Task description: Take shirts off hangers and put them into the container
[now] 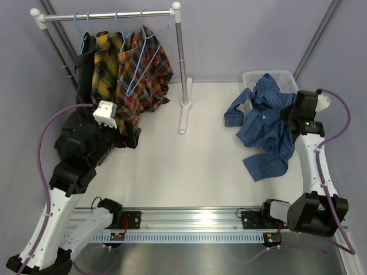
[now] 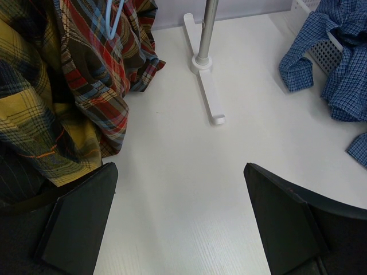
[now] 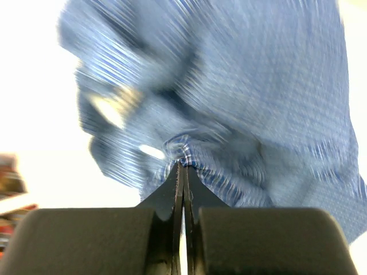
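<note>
The blue small-check shirt lies half in and half out of the white mesh container, which stands at the far right corner of the worktop; its upper part is bunched over the container's near rim, one sleeve hangs out to the left, and the rest spills onto the worktop along the right edge toward the near side. The right tool is closed on a small fold of this blue cloth, the two fingers pressed together with the fabric puckered at their tips; the wrist view is blurred, so little more of the cloth can be made out. At the far left corner three shirts hang close together from light-blue hangers on a metal rail with white ends: the plain black shirt furthest left, the yellow-black plaid shirt beside it, and the red-orange-navy plaid shirt on the right, with a bare hanger lying tilted across its front. The rail's right post stands on a white foot near the middle of the worktop. The left tool sits by the left edge, just beside the hems of the hanging shirts, its fingers spread wide apart with only bare worktop between them
</note>
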Controlling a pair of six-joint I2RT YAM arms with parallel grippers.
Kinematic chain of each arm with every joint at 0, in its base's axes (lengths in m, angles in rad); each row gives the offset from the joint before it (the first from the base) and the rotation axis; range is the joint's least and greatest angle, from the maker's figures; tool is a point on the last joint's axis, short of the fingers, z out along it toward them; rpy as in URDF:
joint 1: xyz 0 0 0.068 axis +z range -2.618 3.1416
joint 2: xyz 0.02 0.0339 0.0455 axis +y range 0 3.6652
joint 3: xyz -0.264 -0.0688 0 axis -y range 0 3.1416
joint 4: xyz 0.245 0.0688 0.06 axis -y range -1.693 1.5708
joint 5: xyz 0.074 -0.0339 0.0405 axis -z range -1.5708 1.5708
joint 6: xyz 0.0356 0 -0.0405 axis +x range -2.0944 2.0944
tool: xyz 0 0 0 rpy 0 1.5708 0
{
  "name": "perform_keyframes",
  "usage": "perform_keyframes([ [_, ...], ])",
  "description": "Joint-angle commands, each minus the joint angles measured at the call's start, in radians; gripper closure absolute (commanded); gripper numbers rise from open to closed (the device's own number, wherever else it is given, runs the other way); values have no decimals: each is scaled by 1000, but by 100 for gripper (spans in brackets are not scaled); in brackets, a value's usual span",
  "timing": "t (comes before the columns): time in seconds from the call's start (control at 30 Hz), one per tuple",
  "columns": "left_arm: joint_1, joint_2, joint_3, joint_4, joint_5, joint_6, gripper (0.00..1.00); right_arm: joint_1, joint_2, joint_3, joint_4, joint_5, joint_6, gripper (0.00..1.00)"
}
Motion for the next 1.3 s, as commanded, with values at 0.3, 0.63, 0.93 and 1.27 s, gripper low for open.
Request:
perform_keyframes([
  [0.3,-3,-9,8,29,-8,4,1,-16,498,796,-11,-31,-216,100],
  [0.63,-3,-36,6,28,-16,-23,1,-33,976,1048,-281,-219,-129,100],
  [0.93,-3,-34,-1,28,18,-39,1,-37,994,1050,-364,-199,-181,47],
  [1.27,-3,-45,8,29,27,-37,1,-38,459,819,-275,-5,-202,1],
])
